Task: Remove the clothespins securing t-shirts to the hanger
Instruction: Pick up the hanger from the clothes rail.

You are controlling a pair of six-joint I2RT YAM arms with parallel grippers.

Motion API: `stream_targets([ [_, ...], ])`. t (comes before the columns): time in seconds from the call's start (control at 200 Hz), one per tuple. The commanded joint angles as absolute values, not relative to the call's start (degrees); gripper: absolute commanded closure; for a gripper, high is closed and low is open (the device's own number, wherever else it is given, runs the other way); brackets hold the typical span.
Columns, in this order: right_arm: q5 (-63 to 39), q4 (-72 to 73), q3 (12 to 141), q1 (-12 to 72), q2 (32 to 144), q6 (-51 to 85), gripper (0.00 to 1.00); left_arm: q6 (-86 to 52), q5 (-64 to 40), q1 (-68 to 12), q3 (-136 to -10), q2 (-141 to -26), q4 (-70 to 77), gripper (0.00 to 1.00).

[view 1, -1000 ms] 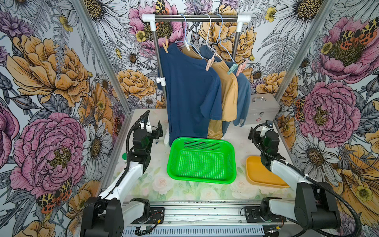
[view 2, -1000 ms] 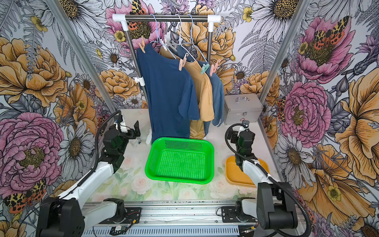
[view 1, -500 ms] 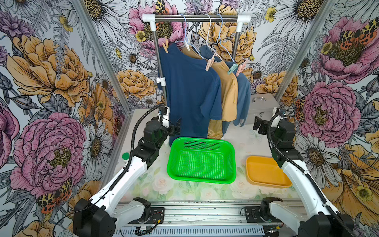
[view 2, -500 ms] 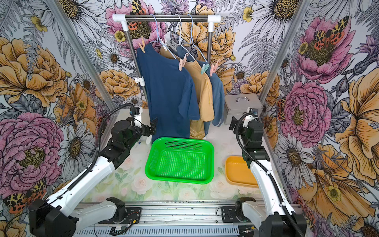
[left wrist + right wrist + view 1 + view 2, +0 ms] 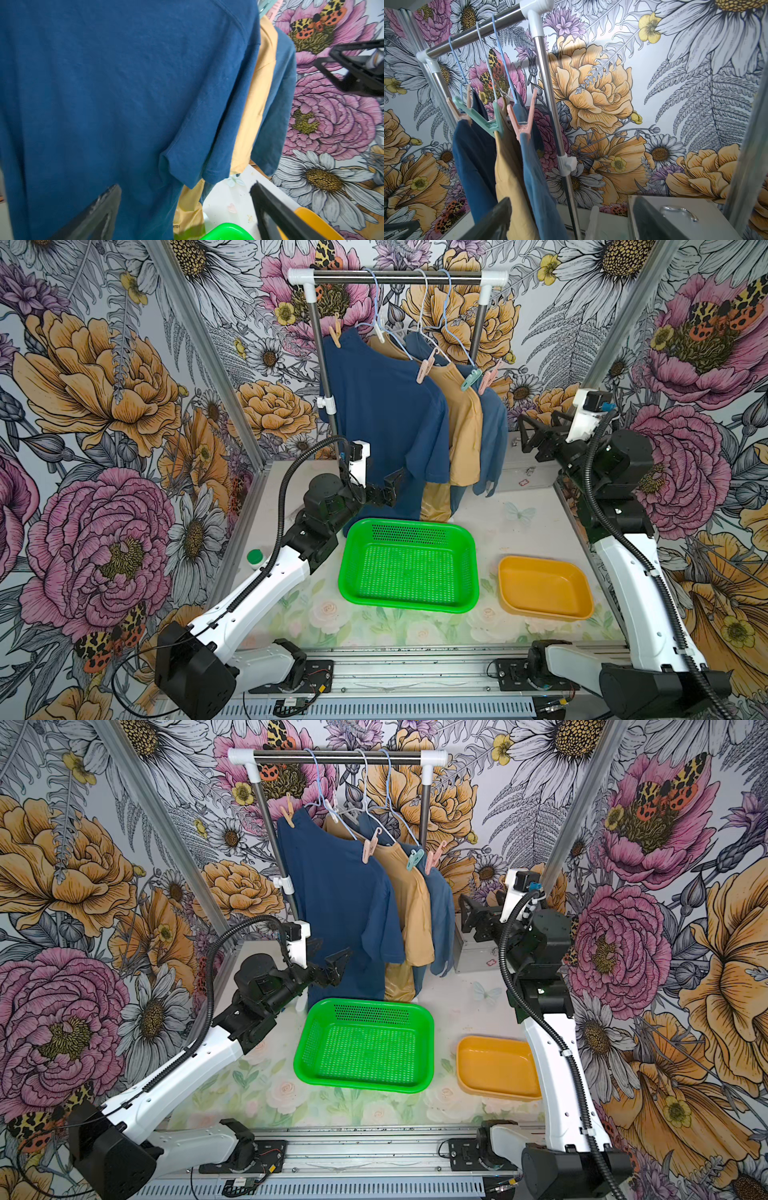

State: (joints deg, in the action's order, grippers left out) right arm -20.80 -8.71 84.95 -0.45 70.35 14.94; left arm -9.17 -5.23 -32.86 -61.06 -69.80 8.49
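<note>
Snag risk ahead of any pin pull — both hands released, holding nothing.
Left hand (image 5: 331,952), jaws spread, hangs low in front of the front navy t-shirt (image 5: 382,414); closing there would likely pinch cloth and drag the shirt askew. The clothespins (image 5: 426,366) are all clipped up at the shoulders. Right hand (image 5: 539,423), jaws apart, points towards the pink end clothespin (image 5: 522,124) — a skewed reach could strike the rack post (image 5: 550,99) beside it.
</note>
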Motion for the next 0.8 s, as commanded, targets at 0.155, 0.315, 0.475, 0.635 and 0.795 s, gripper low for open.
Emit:
stream_targets([
  [0.155,-31.2,-10.3,93.8,-0.1,78.8,18.3,0.19,-10.8,-9.4,-37.0,-65.5,-72.1,13.8,0.01],
  [0.315,-34.1,-10.2,97.3,1.2,81.9,16.8,0.31,-9.8,-9.9,-38.6,-68.3,-74.0,13.7,0.01],
  [0.475,-35.0,-10.3,99.3,2.7,83.9,16.2,0.4,-9.9,-9.9,-39.2,-69.4,-75.0,13.7,0.01],
  [0.635,-34.5,-10.2,100.5,3.8,85.3,15.1,0.54,-10.2,-9.6,-39.6,-70.0,-75.5,13.6,0.01],
  [0.795,-34.4,-10.3,102.5,4.6,87.4,16.2,0.72,-10.0,-9.8,-40.9,-70.8,-77.1,13.7,0.01],
])
